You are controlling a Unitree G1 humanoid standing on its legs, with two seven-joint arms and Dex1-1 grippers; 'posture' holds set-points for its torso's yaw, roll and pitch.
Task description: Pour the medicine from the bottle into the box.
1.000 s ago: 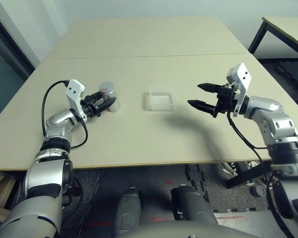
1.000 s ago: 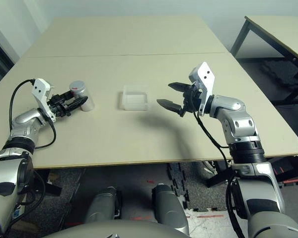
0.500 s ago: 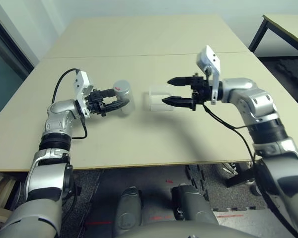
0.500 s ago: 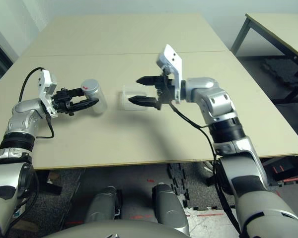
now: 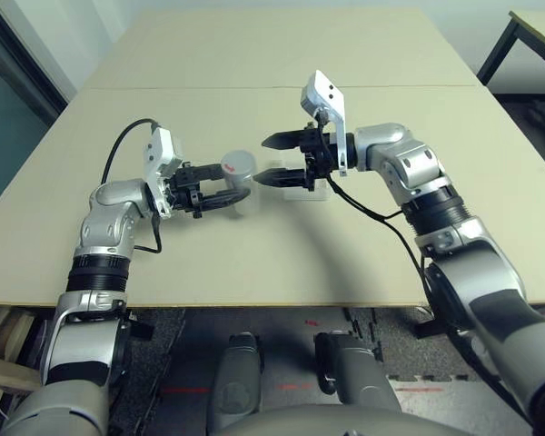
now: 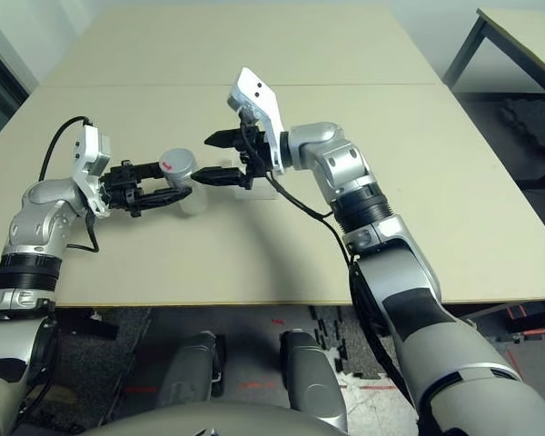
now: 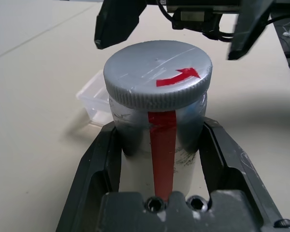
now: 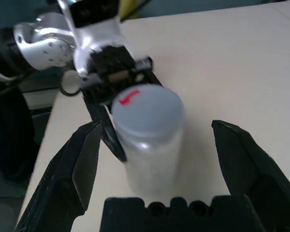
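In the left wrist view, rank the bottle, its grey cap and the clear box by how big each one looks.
Largest to smallest as they look:
1. the bottle, clamped in the left gripper
2. its cap
3. the box

The box lies farther from this camera and is partly hidden behind the bottle, so its rank is unsure.

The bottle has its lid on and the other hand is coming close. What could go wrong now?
The right hand is open just short of the cap; closing off-centre, it might slip. The left hand grips only the bottle high on its body, so twisting could turn the bottle. The box lies close by and could get bumped.
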